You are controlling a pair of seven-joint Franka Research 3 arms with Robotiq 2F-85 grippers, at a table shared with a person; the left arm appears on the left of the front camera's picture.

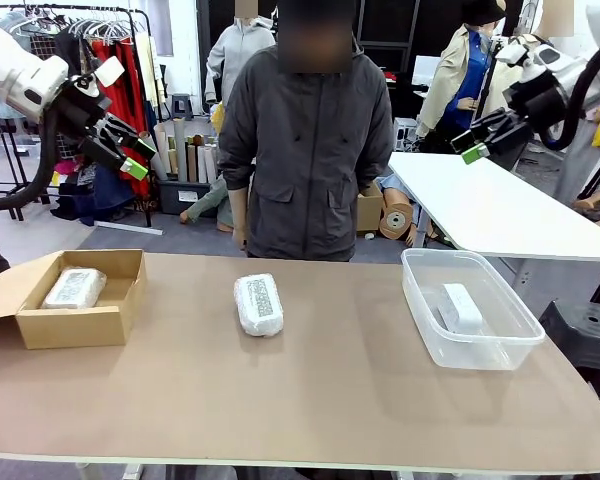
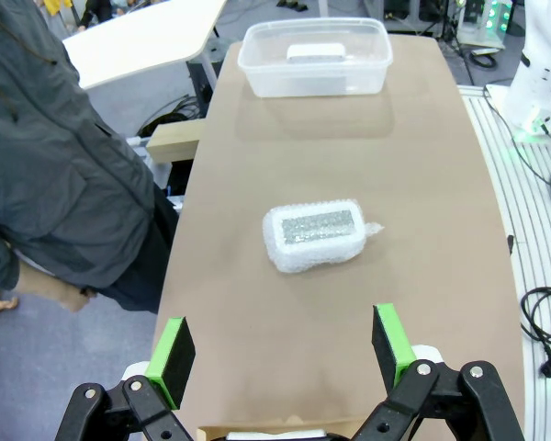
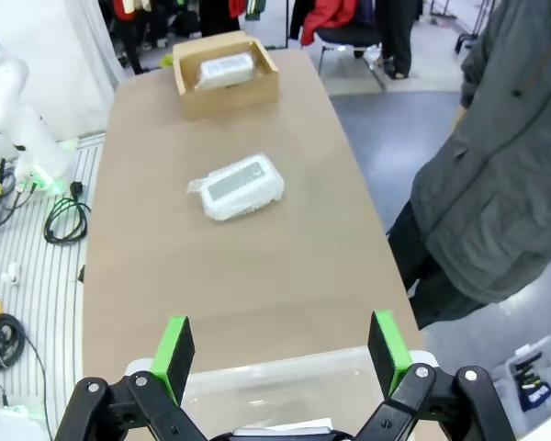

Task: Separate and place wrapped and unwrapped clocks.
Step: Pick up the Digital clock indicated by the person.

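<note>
A wrapped clock (image 1: 259, 304) in crinkly clear plastic lies on the middle of the brown table (image 1: 310, 400); the wrist views show this wrapped clock (image 2: 314, 234) (image 3: 236, 186) too. Another wrapped clock (image 1: 75, 288) (image 3: 224, 68) rests inside the cardboard box (image 1: 80, 297) at the left. The bare white clock (image 1: 461, 308) (image 2: 318, 52) lies in the clear plastic bin (image 1: 467, 310). My left gripper (image 1: 125, 150) (image 2: 285, 349) hangs open, high above the box. High over the bin, my right gripper (image 1: 477, 140) (image 3: 283, 347) is open and holds nothing.
A person in a dark grey jacket (image 1: 308, 150) stands at the far edge, hands at their sides. A white table (image 1: 500, 205) stands behind at the right, a black stool (image 1: 586, 335) beside the bin. Cables (image 3: 64, 220) lie on the floor.
</note>
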